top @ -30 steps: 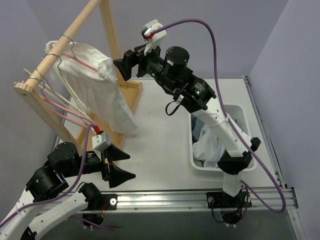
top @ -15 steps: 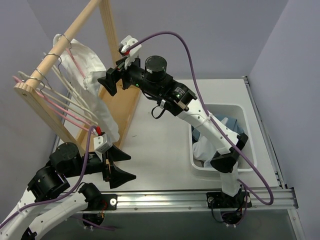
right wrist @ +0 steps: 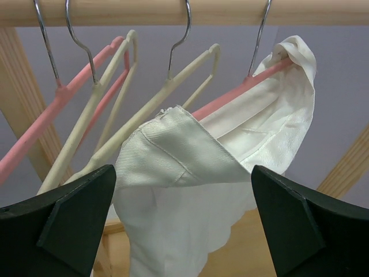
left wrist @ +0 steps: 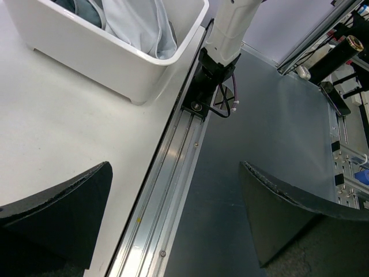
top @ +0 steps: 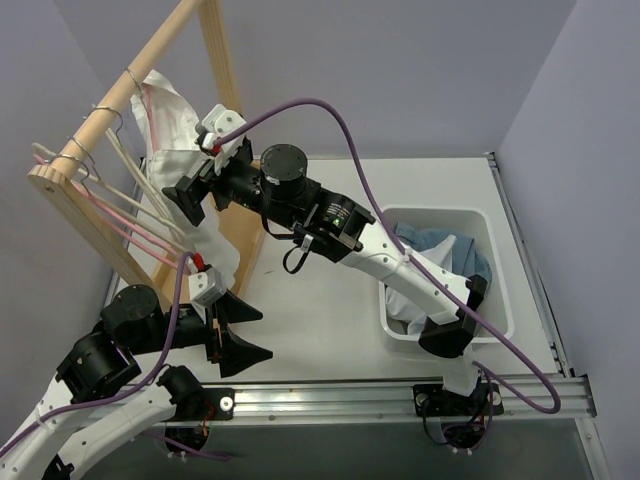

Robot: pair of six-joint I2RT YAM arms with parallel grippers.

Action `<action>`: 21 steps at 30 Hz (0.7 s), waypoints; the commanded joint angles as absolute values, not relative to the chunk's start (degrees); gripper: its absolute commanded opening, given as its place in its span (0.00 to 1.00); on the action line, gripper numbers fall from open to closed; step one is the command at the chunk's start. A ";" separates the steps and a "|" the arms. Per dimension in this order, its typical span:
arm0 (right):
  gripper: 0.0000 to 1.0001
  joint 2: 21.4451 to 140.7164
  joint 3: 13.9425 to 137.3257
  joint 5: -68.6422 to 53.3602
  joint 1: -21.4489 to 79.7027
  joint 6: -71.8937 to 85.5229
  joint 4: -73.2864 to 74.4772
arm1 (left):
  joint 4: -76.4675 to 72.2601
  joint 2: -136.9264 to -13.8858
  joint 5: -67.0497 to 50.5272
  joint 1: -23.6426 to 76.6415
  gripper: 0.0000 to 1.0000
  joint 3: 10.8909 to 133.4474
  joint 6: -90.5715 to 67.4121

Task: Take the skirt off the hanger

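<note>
The cream-white cloth skirt [right wrist: 190,167] hangs bunched on the slim pink plastic hanger [right wrist: 230,95], hooked over the round wooden rail [right wrist: 144,11]. My right claw [right wrist: 183,173] stands wide, just before its folded waistband; I'd close on that band and slide it along the hanger's shoulder, not yanking the hook. My left claw [left wrist: 176,173] gapes empty above the worktop [left wrist: 57,115].

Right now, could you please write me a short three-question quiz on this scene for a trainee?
1. True or false: the left tool grips the white garment.
2. What colour is the hanger carrying that garment?
3. Where does other clothing lie: A) in the white bin, B) over the wooden rail?
Key: 1 false; 2 pink; 3 A.
</note>
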State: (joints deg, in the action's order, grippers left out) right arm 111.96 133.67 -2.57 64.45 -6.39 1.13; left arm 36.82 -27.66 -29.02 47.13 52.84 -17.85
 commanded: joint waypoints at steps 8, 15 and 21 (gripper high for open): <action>1.00 110.92 137.29 -1.05 63.98 -6.50 -3.43 | 34.28 -27.69 -30.32 47.20 1.00 52.56 -17.67; 1.00 112.15 137.37 -1.23 64.77 -6.07 -4.74 | 34.19 -27.77 -30.50 47.20 1.00 52.38 -17.67; 1.00 113.82 138.69 -1.05 64.77 -5.89 -5.36 | 34.10 -27.69 -30.67 47.20 1.00 52.29 -17.67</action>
